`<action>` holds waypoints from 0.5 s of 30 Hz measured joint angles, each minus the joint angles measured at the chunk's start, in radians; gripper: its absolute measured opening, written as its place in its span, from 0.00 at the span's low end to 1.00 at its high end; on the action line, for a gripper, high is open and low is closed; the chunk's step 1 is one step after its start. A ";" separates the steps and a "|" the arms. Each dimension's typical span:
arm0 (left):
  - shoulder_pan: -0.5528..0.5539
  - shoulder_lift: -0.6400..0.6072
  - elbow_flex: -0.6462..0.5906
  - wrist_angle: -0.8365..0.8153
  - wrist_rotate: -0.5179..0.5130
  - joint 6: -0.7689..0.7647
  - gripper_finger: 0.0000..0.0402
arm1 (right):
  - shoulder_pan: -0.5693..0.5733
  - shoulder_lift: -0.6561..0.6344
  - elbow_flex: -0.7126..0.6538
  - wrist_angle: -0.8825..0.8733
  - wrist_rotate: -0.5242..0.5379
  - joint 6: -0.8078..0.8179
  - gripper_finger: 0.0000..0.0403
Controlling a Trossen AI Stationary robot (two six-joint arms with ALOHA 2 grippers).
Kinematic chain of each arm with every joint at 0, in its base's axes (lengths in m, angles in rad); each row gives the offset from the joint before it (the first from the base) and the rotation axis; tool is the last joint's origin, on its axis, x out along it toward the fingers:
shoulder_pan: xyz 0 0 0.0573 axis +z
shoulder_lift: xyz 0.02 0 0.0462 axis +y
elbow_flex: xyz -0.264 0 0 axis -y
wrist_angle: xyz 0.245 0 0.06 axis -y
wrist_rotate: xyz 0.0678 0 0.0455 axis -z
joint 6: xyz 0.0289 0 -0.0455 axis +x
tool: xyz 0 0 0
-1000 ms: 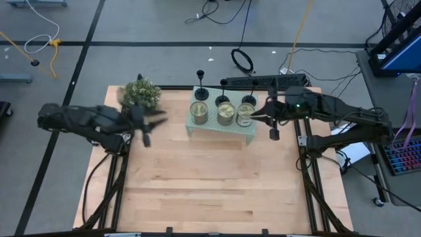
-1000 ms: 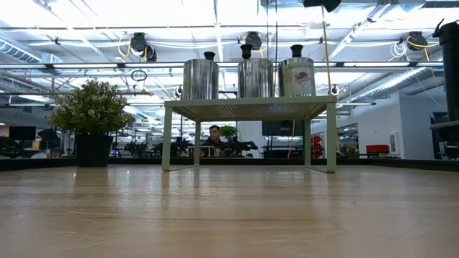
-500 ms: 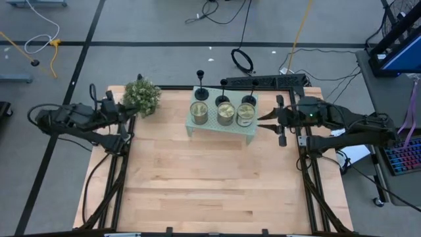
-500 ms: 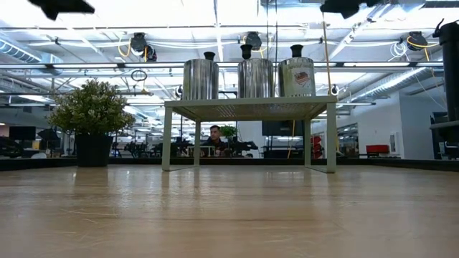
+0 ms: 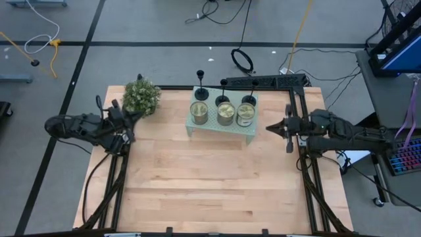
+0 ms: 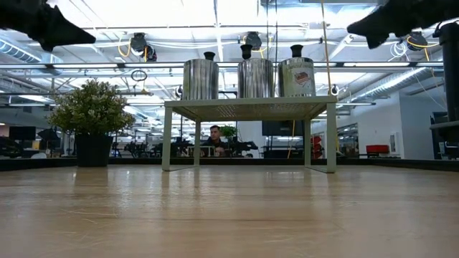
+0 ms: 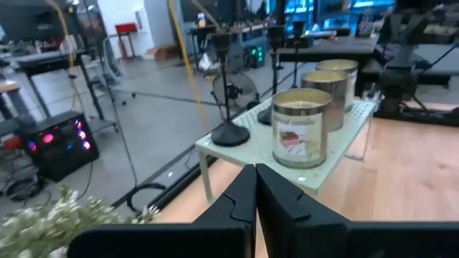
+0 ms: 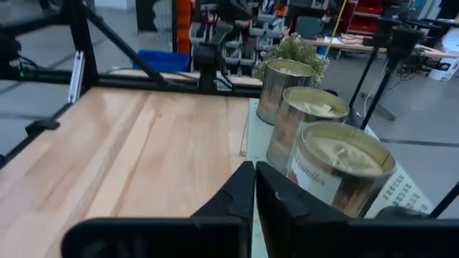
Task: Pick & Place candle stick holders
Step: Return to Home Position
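Note:
Three black candle stick holders [image 5: 201, 94] [image 5: 222, 100] [image 5: 248, 100] stand on their disc bases along the far side of a small pale green shelf [image 5: 220, 130], behind three gold jars [image 5: 225, 113]. The left wrist view shows the nearest holder [image 7: 229, 132] beside a jar [image 7: 301, 129]. My left gripper [image 5: 131, 118] [image 7: 254, 188] hangs shut above the table's left edge, well left of the shelf. My right gripper [image 5: 270, 127] [image 8: 254, 188] hangs shut just right of the shelf. Neither holds anything. In the low view only the holders' tops show, behind the jars [image 6: 256, 77].
A potted plant [image 5: 141, 96] stands at the far left corner, close to my left gripper. The shelf stands on thin legs [image 6: 167, 137] at the table's far middle. Bare wooden tabletop [image 5: 210, 178] stretches from the shelf to the near edge.
Both grippers have drawn back from the shelf, the left toward the table's left edge near the plant, the right toward the right edge. The left gripper has shut. The holders and jars have stayed in place.

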 joint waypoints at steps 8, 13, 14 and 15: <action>0.000 -0.016 -0.143 0.182 0.140 0.065 0.03 | 0.000 -0.157 -0.159 0.090 -0.005 0.013 0.01; 0.000 -0.016 -0.259 0.361 0.154 0.134 0.06 | 0.000 -0.253 -0.244 0.132 -0.004 0.033 0.00; 0.001 -0.016 -0.284 0.399 0.153 0.143 0.06 | 0.000 -0.270 -0.264 0.161 -0.003 0.033 0.00; 0.001 -0.016 -0.308 0.441 0.153 0.145 0.05 | 0.000 -0.288 -0.284 0.193 -0.003 0.033 0.00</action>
